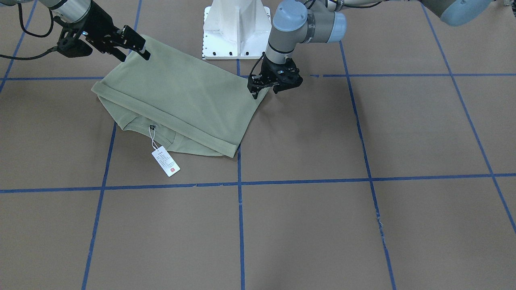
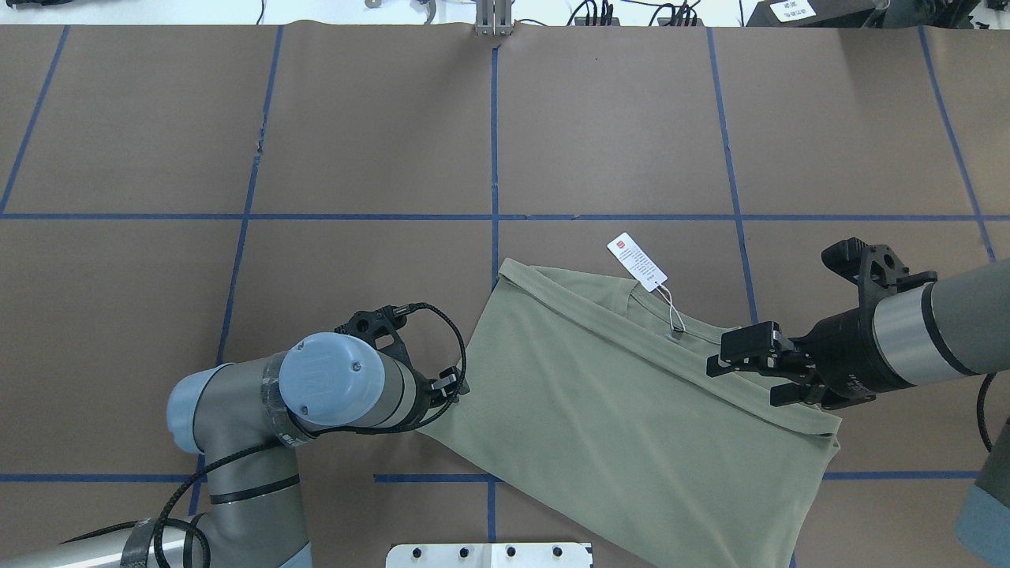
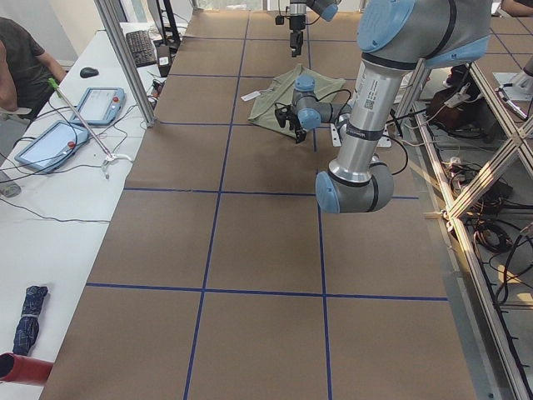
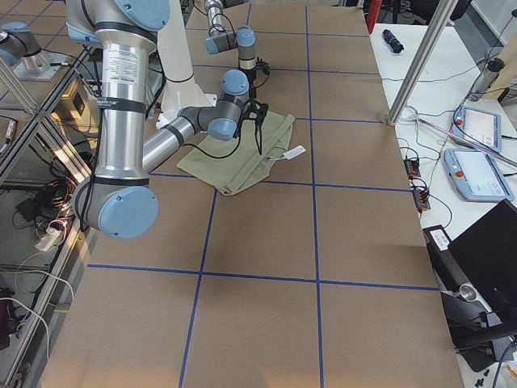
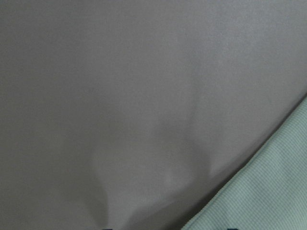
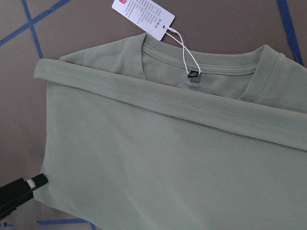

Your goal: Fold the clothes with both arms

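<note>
The left gripper (image 1: 265, 92) hangs low over the table (image 2: 355, 142) with its fingers spread and nothing between them. Its wrist view shows only bare brown paper, with the cloth's edge coming in from the lower right, so the shirt (image 2: 623, 410) begins just beside this gripper's right-hand finger. From there the shirt runs across to the right gripper (image 2: 746, 379) as a flat slanted panel in 2 layers, its hem band (image 6: 158, 96) laid over the chest just short of the collar (image 6: 211, 62). No sleeve shows. The right gripper is also spread and pinches nothing. It hovers above the hem band near the shirt's far side edge, and only 1 finger shows, at the lower left of its wrist view.

Judging by how the cloth lies, the bottom-to-top fold is made and both grippers are off the cloth. The next step is probably a fold across the width. For that, each gripper would need to drop at a side corner and pinch both layers together, then carry them over evenly.

Ahead of the right gripper and beyond the collar, the hang tag (image 2: 636, 260) lies loose on its string and could get caught in the next fold. Behind both grippers, close to the shirt's near edge, stands the white pedestal base (image 1: 237, 28), which limits room for pulling back. Blue tape lines (image 2: 495, 142) cross the table
</note>
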Action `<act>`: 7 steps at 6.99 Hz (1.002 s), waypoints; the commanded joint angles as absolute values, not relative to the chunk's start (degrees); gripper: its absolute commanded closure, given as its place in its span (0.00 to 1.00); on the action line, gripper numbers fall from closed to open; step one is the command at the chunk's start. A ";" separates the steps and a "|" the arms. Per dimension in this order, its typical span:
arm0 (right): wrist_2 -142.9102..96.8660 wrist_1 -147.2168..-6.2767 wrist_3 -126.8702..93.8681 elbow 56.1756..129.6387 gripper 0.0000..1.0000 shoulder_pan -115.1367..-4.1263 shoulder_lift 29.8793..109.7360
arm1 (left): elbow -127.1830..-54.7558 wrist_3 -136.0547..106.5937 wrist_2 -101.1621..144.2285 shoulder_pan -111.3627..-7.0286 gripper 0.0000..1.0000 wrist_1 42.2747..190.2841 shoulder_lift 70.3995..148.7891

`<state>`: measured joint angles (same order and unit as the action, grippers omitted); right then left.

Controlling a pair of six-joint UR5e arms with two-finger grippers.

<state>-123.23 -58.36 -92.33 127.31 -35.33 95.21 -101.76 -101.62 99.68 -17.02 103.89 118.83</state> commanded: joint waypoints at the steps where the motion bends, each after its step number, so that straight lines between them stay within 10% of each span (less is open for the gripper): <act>1: -123.22 -58.36 -92.37 127.27 0.00 -35.33 95.27 | -101.69 -101.78 99.76 -16.44 0.18 103.89 118.83; 2: -123.22 -58.36 -92.37 127.27 0.00 -35.33 95.27 | -101.78 -101.78 99.76 -16.35 0.34 103.89 118.83; 4: -123.22 -58.36 -92.37 127.27 0.00 -35.33 95.36 | -102.74 -101.25 99.75 -16.35 1.00 103.89 118.74; 7: -123.22 -58.36 -92.37 127.27 0.00 -35.33 95.62 | -103.97 -100.99 102.83 -16.44 1.00 103.80 118.56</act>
